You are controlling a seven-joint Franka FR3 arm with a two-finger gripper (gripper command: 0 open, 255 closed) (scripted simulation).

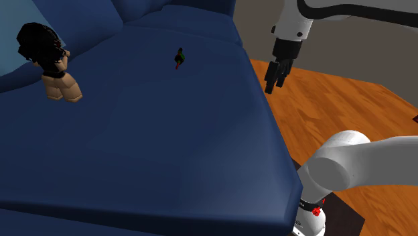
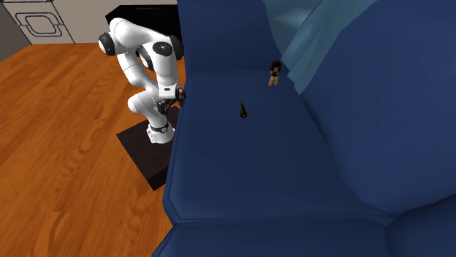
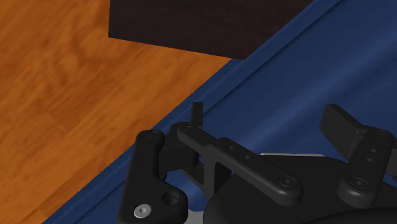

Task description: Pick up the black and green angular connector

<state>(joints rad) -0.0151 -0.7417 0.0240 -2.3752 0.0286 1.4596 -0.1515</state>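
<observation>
The angular connector (image 1: 179, 58) is a small black and green piece with a red tip. It lies on the blue sofa seat (image 1: 154, 141), towards the back. In the second exterior view the connector (image 2: 242, 110) rests mid-seat. My gripper (image 1: 273, 79) hangs well off to the shoulder view's right of it, above the seat's edge and the wooden floor, pointing down. The gripper (image 2: 179, 97) is level with the sofa's side edge. In the wrist view the gripper (image 3: 270, 121) is open, its fingers (image 3: 343, 125) apart with nothing between them, over the sofa edge.
A small doll (image 1: 52, 64) with black hair sits on the seat near a light blue cushion (image 2: 307, 33). The sofa backrest (image 2: 380, 95) rises behind. Wooden floor (image 1: 335, 100) runs beside the sofa. The dark stand (image 2: 146, 150) is next to the sofa.
</observation>
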